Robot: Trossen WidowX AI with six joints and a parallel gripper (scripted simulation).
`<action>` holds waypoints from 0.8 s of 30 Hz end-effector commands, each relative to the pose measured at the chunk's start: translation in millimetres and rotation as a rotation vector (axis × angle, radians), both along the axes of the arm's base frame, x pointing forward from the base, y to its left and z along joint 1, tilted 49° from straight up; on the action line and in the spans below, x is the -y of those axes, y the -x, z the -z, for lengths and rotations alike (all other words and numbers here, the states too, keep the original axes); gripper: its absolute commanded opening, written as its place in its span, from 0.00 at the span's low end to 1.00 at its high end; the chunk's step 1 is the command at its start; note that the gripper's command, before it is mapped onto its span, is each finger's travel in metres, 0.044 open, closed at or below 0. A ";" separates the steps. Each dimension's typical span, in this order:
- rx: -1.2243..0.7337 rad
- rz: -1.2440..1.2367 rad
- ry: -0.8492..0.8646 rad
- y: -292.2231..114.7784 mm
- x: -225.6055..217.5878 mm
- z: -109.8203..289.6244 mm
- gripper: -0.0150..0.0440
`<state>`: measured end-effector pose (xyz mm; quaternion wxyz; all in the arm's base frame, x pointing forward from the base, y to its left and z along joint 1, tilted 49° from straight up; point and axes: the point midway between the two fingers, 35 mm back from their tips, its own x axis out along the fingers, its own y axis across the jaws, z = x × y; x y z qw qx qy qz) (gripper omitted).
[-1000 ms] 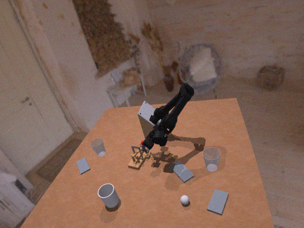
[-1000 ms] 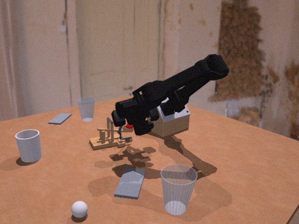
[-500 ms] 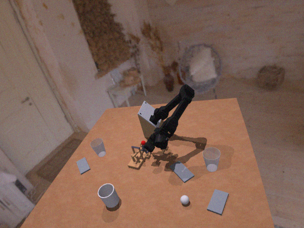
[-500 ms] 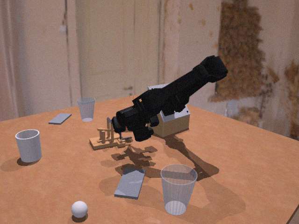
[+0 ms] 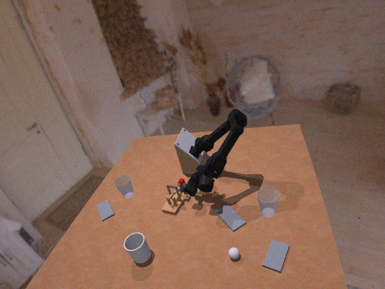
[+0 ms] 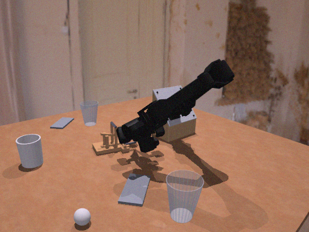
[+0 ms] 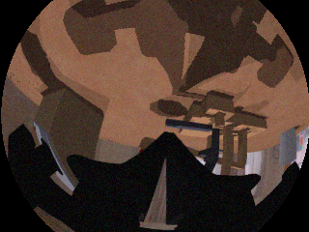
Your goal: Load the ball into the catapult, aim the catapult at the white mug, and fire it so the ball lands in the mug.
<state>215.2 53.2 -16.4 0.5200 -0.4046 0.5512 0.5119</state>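
The black parallel-jaw gripper (image 5: 190, 190) is low beside the small wooden catapult (image 5: 173, 201), its fingers pressed together and holding nothing. The small red ball (image 5: 181, 180) sits in the catapult's cup at the rear of the arm, touching or just beside the gripper tip; loading therefore appears done. The white opaque mug (image 5: 136, 247) stands well apart, toward the near left of the orange-brown table (image 5: 307, 217).

Judgement: the step in hand is triggering. It is best done with a slow nudge against the trigger, keeping the closed tip off the ball and throwing arm; the arm already lines up with the mug.

Count: one catapult, one red ball, one white ball (image 5: 233, 253), one white mug, two clear ribbed cups, three flat grey slabs, one wedge-shaped mount box.
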 end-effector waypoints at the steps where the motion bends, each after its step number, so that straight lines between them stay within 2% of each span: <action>1: -0.006 0.003 -0.003 2.8 -5.1 4.6 0.25; 13: -0.007 0.002 -0.005 3.7 -24.3 19.4 0.25; 15: -0.005 0.002 -0.004 -3.8 -16.6 0.7 0.25; 21: 0.002 -0.002 0.000 -11.4 25.9 -94.0 0.25; 24: 0.002 -0.002 0.001 -9.3 30.7 -104.8 0.25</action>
